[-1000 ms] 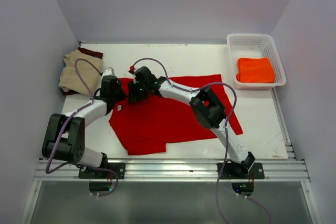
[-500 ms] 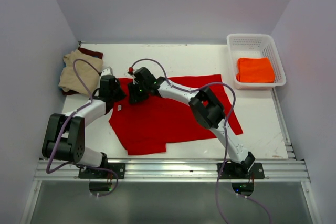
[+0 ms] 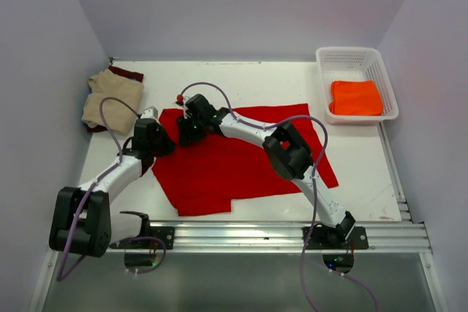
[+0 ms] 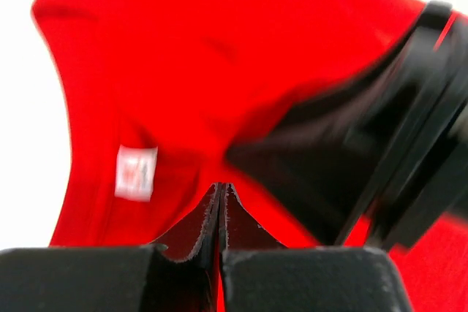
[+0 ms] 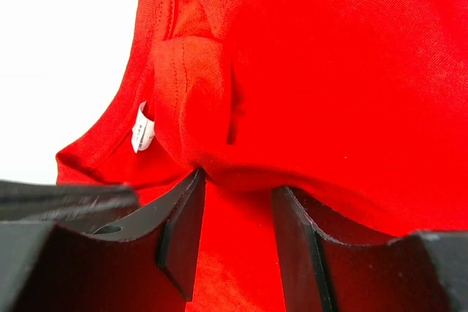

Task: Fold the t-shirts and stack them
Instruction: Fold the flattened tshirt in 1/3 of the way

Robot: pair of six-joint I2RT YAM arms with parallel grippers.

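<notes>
While outstretched over red t-shirt (image 3: 219, 173), right arm (image 3: 292, 153) low.

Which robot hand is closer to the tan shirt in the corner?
Left. The left gripper sits at the collar edge of the red t-shirt, a little toward the robot from the tan shirt. The right gripper is open at the red t-shirt farther right, away from it.

red t-shirt (image 3: 219, 173): plain bright | neck label (image 4: 136, 173): white | tan t-shirt (image 3: 110, 100): plain | maroon t-shirt (image 3: 131, 73): dark | orange t-shirt (image 3: 355, 97): plain | basket (image 3: 349, 51): white lattice
</notes>
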